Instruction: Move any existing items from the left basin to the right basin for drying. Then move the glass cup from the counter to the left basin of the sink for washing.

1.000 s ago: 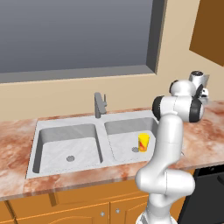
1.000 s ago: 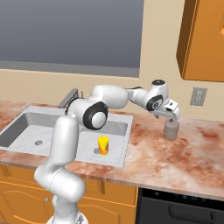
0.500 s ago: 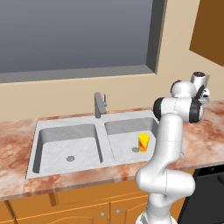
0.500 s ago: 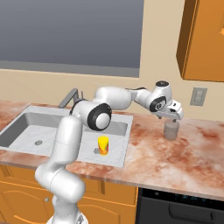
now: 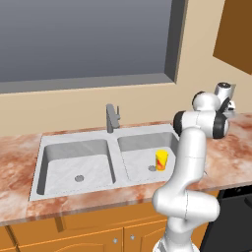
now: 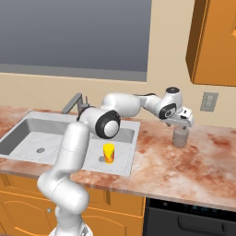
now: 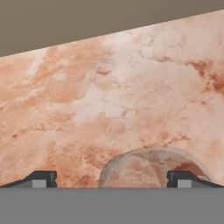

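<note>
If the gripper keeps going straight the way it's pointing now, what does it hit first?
Most likely the glass cup: the gripper points down at the counter, one fingertip over the cup, the other outside it to the left. Depth is unclear, and the cup sits slightly off-centre.

Over the last second your gripper (image 6: pixel 182 123) has crept further right along the counter (image 6: pixel 198 161), and it still hangs right over the glass cup (image 6: pixel 179 137). You can see the cup's rim (image 7: pixel 153 168) low between the two fingertips (image 7: pixel 41 179) in the hand view, with the cup reaching past the right one. The wrist has also turned a little.
</note>
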